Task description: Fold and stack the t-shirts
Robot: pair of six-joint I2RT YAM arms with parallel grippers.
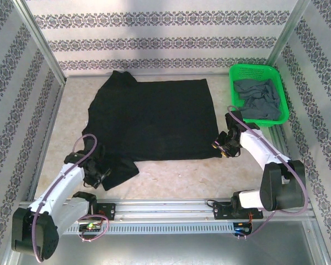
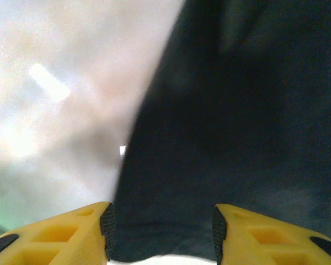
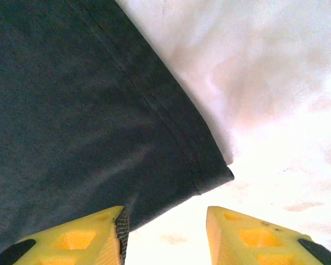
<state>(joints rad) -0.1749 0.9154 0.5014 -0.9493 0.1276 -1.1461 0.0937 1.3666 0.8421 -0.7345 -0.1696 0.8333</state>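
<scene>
As I watch, left claw (image 2: 161,227): apart, soft black shirt (image 2: 226,138) between.
Right claw (image 3: 165,221): apart, stitched hem corner (image 3: 212,178) just ahead.

The black t-shirt (image 1: 154,118) is matt, soft cloth with a stitched hem. At two o'clock, the grey t-shirt (image 1: 257,99) is matt cloth in a green plastic mesh basket (image 1: 252,68). The marbled surface (image 1: 176,179) looks smooth, with a sheen. The left hand (image 2: 161,234) and right hand (image 3: 165,237) have yellow plastic fingers (image 3: 248,237).

You're in a lab robot cell: alu frame post (image 1: 39,38), wallpapered wall panels (image 1: 165,38), arm-mount rail (image 1: 165,207) at surface (image 1: 171,176) edge.
</scene>
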